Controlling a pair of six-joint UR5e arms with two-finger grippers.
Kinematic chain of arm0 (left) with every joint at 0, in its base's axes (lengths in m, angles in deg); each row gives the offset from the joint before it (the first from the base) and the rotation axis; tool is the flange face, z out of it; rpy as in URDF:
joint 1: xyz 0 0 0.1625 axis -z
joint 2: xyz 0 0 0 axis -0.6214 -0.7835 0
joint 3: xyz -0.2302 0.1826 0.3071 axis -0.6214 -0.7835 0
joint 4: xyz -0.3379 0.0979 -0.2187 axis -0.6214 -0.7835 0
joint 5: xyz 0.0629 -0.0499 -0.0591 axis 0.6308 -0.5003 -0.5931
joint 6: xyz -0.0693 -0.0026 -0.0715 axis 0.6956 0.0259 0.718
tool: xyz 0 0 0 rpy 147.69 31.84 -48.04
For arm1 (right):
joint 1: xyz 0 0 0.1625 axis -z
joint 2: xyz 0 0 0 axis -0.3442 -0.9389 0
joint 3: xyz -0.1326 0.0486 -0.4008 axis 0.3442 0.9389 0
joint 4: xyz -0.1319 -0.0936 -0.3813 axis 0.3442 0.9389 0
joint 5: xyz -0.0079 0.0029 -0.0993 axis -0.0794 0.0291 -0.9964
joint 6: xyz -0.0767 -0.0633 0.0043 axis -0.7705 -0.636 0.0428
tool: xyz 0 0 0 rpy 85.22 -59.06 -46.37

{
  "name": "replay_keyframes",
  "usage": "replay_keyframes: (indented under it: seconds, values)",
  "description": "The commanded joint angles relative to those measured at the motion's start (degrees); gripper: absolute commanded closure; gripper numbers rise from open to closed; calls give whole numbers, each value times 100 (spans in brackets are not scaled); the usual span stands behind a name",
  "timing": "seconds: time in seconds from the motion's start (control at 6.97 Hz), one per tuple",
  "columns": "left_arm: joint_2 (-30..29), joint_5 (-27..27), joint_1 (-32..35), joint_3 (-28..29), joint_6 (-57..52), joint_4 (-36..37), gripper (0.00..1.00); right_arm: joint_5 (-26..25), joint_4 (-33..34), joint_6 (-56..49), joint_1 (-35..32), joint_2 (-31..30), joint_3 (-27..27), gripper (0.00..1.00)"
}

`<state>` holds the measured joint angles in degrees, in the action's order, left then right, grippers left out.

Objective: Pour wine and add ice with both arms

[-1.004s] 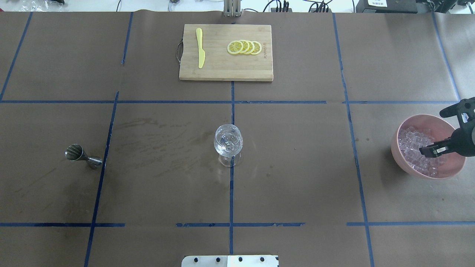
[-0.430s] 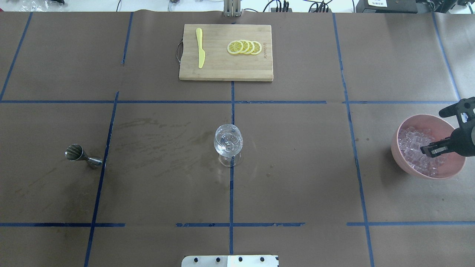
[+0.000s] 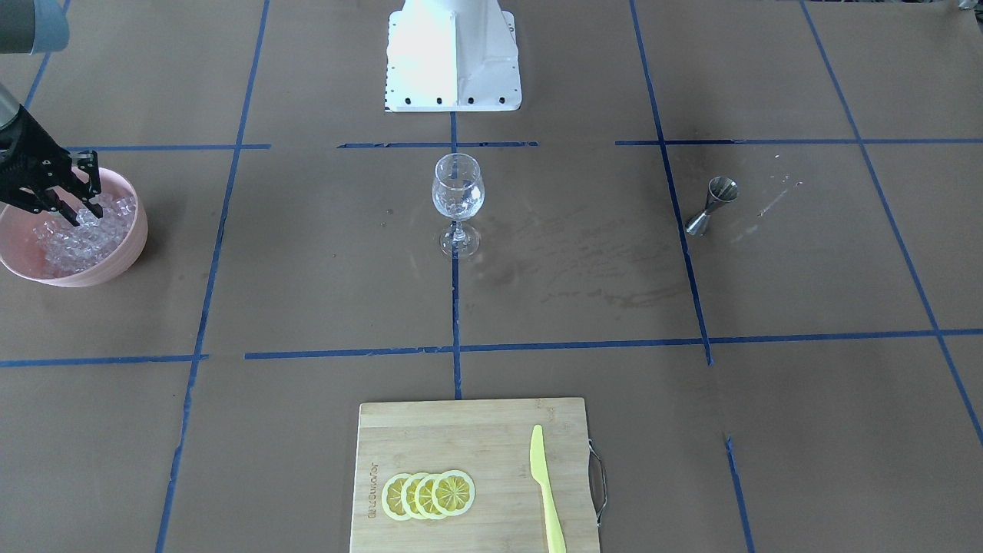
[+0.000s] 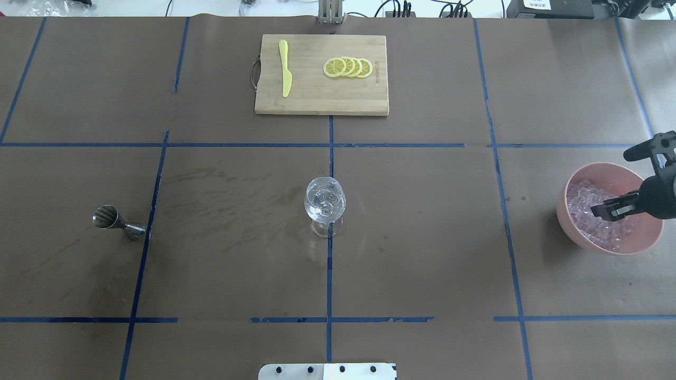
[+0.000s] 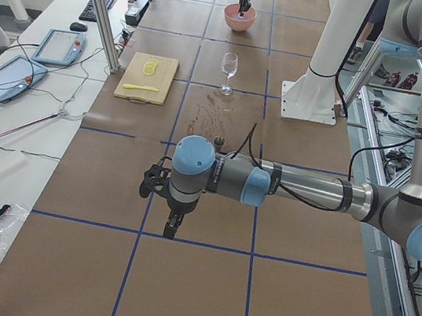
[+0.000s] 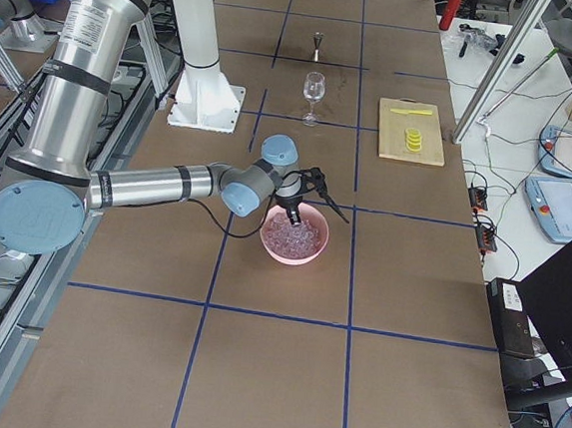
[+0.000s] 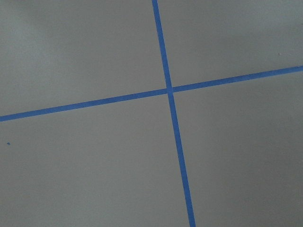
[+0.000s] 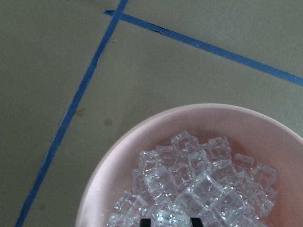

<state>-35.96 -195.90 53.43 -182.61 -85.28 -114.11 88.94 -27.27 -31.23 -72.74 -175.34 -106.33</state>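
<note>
A pink bowl (image 4: 564, 211) at the table's right end holds a heap of clear ice (image 4: 585, 202). My right gripper (image 4: 602, 210) hangs over the heap, also in the front view (image 3: 83, 209). In the right wrist view its fingertips (image 8: 147, 221) stand close together with an ice cube (image 8: 168, 218) between them. A clear wine glass (image 4: 325, 203) stands at the table's centre with clear cubes in it; I cannot make out wine. A steel jigger (image 4: 108, 218) stands at the left. My left gripper (image 5: 171, 228) hovers over bare table; I cannot tell its state.
A wooden cutting board (image 4: 322, 103) at the far side holds lemon slices (image 4: 347, 67) and a yellow knife (image 4: 285, 68). The white base block (image 3: 453, 61) is at the robot's edge. Blue tape lines cross the brown table cover.
My right gripper has shifted a little to the left and toward the far side over the ice bowl. The glass and the jigger have not moved.
</note>
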Motion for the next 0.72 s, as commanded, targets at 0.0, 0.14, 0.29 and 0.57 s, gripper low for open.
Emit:
replay_keyframes:
  seconds: [0.0,0.14,0.29,0.57]
  values:
    - [-12,0,0,5,5,7,0,158,895,-2,-232,599,-490,100]
    - [-12,0,0,-12,5,24,0,149,2218,6,-259,1413,-867,100]
    - [-12,0,0,-39,5,25,0,149,3266,59,-251,2248,-1063,100]
    - [-38,0,0,-57,5,25,0,45,5035,512,64,3979,-1091,100]
